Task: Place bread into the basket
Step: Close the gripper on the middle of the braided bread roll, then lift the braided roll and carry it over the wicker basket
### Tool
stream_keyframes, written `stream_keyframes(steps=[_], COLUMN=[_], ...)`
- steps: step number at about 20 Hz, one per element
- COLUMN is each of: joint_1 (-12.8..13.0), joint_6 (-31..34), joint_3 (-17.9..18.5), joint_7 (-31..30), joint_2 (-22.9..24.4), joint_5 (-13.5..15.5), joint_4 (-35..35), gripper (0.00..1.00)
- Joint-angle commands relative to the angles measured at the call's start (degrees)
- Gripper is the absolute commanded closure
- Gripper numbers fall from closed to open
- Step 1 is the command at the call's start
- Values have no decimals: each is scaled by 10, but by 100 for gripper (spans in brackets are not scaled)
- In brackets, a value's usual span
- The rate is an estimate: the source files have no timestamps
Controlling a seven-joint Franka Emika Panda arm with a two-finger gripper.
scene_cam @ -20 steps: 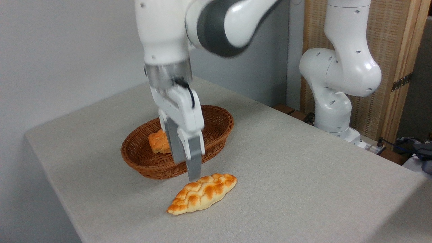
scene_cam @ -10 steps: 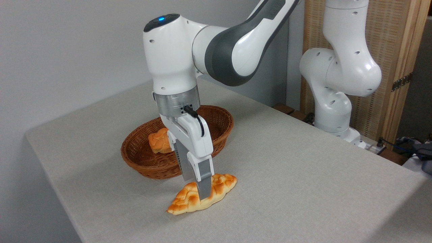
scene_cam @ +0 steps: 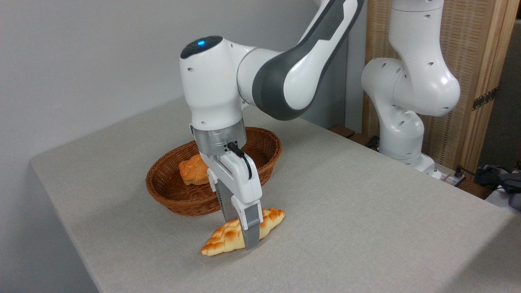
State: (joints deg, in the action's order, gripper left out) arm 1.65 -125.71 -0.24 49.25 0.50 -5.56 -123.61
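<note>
My arm [scene_cam: 228, 97]: glossy white rounded shells, small dark screw recesses dotted over them. Elbow band [scene_cam: 281, 81]: dark grey, curved. Cap on my wrist housing: black, with one blue light [scene_cam: 200, 42]. Flange ring [scene_cam: 220, 138]: brushed silver. Cable [scene_cam: 244, 158]: black, short, looped from the ring to my claw [scene_cam: 244, 236]. Claw body: white, angular. Fingers [scene_cam: 252, 228]: flat, grey.

The bread [scene_cam: 228, 240] is golden-yellow with orange-brown toasted patches in a braided pattern. The basket [scene_cam: 179, 199] is brown woven wicker, and the small bun [scene_cam: 193, 171] inside it is orange. The gripper [scene_cam: 242, 238] is white with grey jaws — the arm [scene_cam: 260, 73] above is white and dark grey, with a blue light on top. The counter [scene_cam: 366, 203] is pale grey-beige cloth.
</note>
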Motion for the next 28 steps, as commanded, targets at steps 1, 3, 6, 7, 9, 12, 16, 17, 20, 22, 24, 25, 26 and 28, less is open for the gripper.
stream_keyframes(steps=[1,3,6,7,9,12,16,17,20,22,24,25,26,28], joint_1=[1,1,1,1,1,1,1,1,1,2,2,2,2,2], joint_6=[-18,-17,-16,-16,-16,-13,-13,-13,-12,-9,5,13,19,23], joint_3=[6,6,6,6,6,6,6,6,7,7,9,9,10,26], joint_7=[7,8,9,9,9,10,10,10,10,9,9,9,9,9], joint_2=[-1,-1,-1,0,0,0,0,0,6,6,6,6,6,6], joint_5=[2,4,10,11,14,14,14,14,15,14,15,15,17,43], joint_4=[-18,-18,-17,-17,-17,-17,-17,-16,-13,-1,22,34,42,62], gripper=[1,21,55,58,61,61,61,61,61,62,65,65,65,64])
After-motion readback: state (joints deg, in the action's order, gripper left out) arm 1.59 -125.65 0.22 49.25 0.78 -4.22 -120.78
